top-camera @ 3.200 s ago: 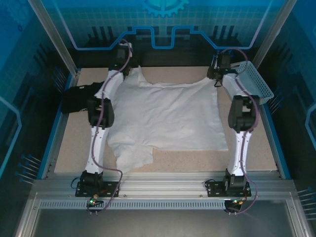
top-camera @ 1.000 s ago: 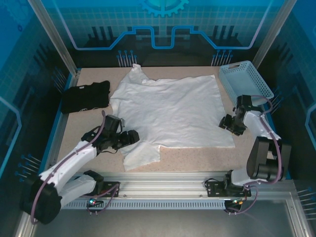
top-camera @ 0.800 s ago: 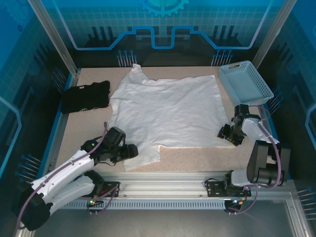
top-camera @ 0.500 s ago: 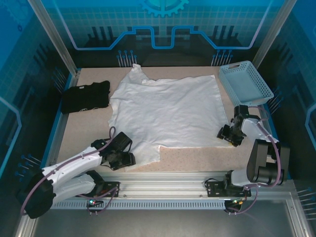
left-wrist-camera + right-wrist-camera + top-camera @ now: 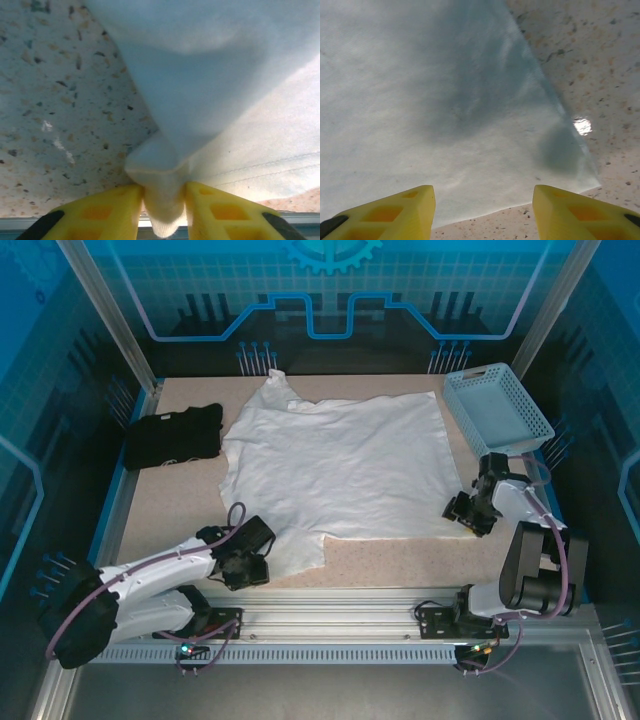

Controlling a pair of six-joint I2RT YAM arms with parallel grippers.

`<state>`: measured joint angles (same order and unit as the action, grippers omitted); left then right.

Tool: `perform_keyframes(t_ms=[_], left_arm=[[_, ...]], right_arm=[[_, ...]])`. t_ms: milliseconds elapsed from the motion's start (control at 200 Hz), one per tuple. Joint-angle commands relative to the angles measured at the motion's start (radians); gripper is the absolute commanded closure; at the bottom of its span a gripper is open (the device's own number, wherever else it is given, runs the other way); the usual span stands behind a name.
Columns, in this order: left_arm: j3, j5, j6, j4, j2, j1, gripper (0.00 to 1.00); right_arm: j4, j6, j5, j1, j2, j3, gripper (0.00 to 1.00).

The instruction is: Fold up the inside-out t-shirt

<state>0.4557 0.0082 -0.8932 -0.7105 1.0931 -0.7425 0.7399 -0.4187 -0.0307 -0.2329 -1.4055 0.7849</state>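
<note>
The inside-out t-shirt (image 5: 340,465) lies spread flat and white over the middle of the table, its near left sleeve pointing at the front edge. My left gripper (image 5: 255,565) sits low at that sleeve. In the left wrist view its yellow fingers (image 5: 100,212) are closing on a bunched fold of the shirt's cloth (image 5: 225,100) between them, but the left gripper (image 5: 164,192) is not yet shut on it. My right gripper (image 5: 462,512) hovers at the shirt's near right corner. In the right wrist view it (image 5: 483,197) stands open over the corner of the cloth (image 5: 430,110), with nothing between its fingers.
A black folded garment (image 5: 172,436) lies at the left edge of the table. A light blue basket (image 5: 497,408) stands at the back right. Bare speckled tabletop (image 5: 400,560) runs along the front, before the metal rail (image 5: 340,602).
Both arms came back from the far edge of the shirt. The left gripper moved down to the near left sleeve and is now closing on its cloth. The right gripper settled at the near right corner.
</note>
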Motion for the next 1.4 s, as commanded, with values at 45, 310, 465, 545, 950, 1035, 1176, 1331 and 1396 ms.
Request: perform_keyframes(t_ms=[45,310,465,545,950,1035,1176,1331,1396], left_arm=[[-0.067,0.038,-0.009,0.092,0.026,-0.016,0.81],[-0.049,0.04,0.022,0.084,-0.026,-0.016,1.0],[-0.032,0.027,0.045,0.061,-0.05,-0.014,1.0],[-0.023,0.024,0.056,0.055,-0.054,-0.015,1.0],[0.028,0.025,0.072,-0.009,-0.132,0.002,1.0],[0.063,0.027,0.07,-0.055,-0.179,0.017,1.0],[0.133,0.055,0.075,-0.135,-0.27,0.087,1.0],[0.224,0.148,0.17,-0.171,-0.317,0.287,1.0],[0.266,0.181,0.216,-0.167,-0.29,0.346,1.0]], right_arm=[[-0.001,-0.009,0.009,-0.068,0.003,-0.025,0.45],[0.012,-0.023,0.083,-0.077,-0.058,-0.023,0.47],[0.027,-0.026,0.11,-0.072,-0.078,-0.008,0.48],[0.03,-0.025,0.108,-0.07,-0.099,-0.003,0.51],[0.027,-0.016,0.104,-0.062,-0.104,0.007,0.85],[0.02,-0.012,0.1,-0.062,-0.072,-0.004,0.88],[0.006,0.005,0.063,-0.059,-0.023,-0.005,0.93],[-0.007,0.01,0.036,-0.057,0.008,0.037,0.95],[-0.012,0.016,0.031,-0.048,0.006,0.068,0.95]])
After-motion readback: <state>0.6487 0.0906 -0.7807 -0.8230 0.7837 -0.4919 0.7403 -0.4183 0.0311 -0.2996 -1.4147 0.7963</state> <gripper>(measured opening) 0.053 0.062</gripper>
